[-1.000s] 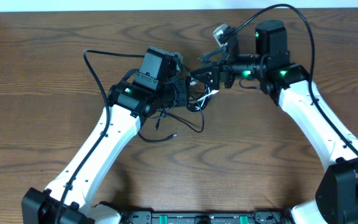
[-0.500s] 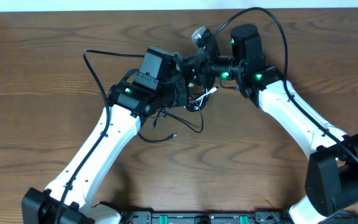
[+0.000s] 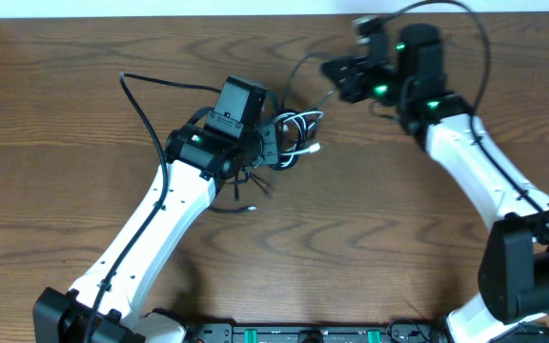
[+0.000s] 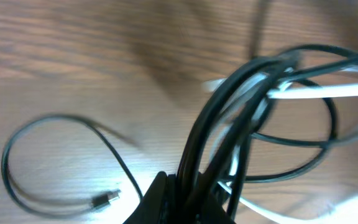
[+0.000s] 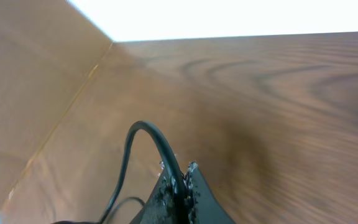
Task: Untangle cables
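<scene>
The cables (image 3: 298, 127) are a bunched tangle of thin black cords and one white cord at the table's middle. My left gripper (image 3: 276, 145) is shut on that bundle; in the left wrist view the black strands (image 4: 225, 118) rise out of the closed left gripper (image 4: 188, 194), with the white cord (image 4: 328, 92) crossing them. A loose black plug end (image 4: 107, 199) lies on the wood beside it. My right gripper (image 3: 332, 70) is up and to the right of the tangle, shut on one black cord (image 5: 146, 132) that arcs from its closed tips (image 5: 179, 180) back toward the bundle.
The left arm's thick black cable (image 3: 139, 100) loops out to the left over the wooden table (image 3: 65, 171). The right arm's cable (image 3: 479, 38) arches near the far edge. A white plug (image 3: 315, 148) and a black cord end (image 3: 248, 205) lie beside the left arm.
My right gripper has shut on a black cord at the tangle and moved up and right with it. The bundle has tightened and shifted; the left gripper stays shut on it.
</scene>
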